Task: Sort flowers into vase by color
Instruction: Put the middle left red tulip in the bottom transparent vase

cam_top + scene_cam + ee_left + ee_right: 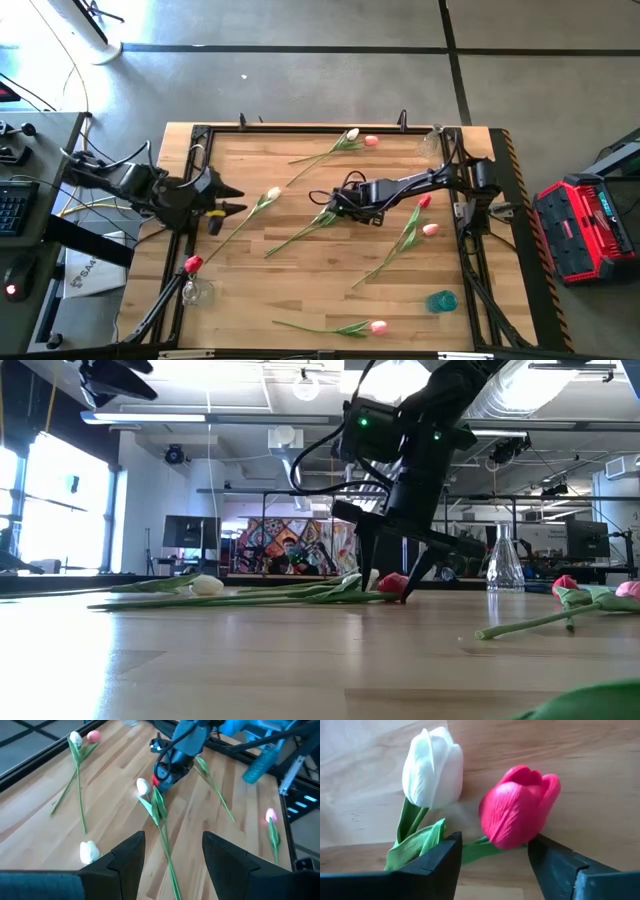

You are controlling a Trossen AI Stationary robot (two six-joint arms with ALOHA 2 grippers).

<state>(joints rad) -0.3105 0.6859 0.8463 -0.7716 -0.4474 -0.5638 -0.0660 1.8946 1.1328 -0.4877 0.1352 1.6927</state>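
While the right gripper [338,203] reaches from its post at the table's right edge toward the middle of the boards, its wrist view shows its two dark fingers [432,865] spread, with the red tulip head [519,807] standing between them and the white tulip head [433,768] just beside it; the right-hand finger lies close against the red bud, though whether it touches I cannot tell, and nothing is gripped; in the low view the fingertips point down at the table beside that bud; the left gripper [236,199] waits high at the table's left side, its jaws wide and empty, aimed toward the centre.

Across the wooden table [300,290] the flowers lie scattered; a white tulip [273,194] rests just ahead of the left gripper; a pink tulip [377,326] lies near the front edge; a red and a pink one [430,229] lie right of the centre; a white and pink pair [352,135] sits near the far edge; one red flower [193,264] stands in a clear vase [196,292] at the front left corner; a teal vase [441,300] sits at the front right, and another clear vase [431,143] at the far right corner.

Black rails frame the table, and bare wood lies open at the front middle; beyond, a red case [585,228] sits on the floor, and the low view shows a workshop with a colourful mural [290,545].
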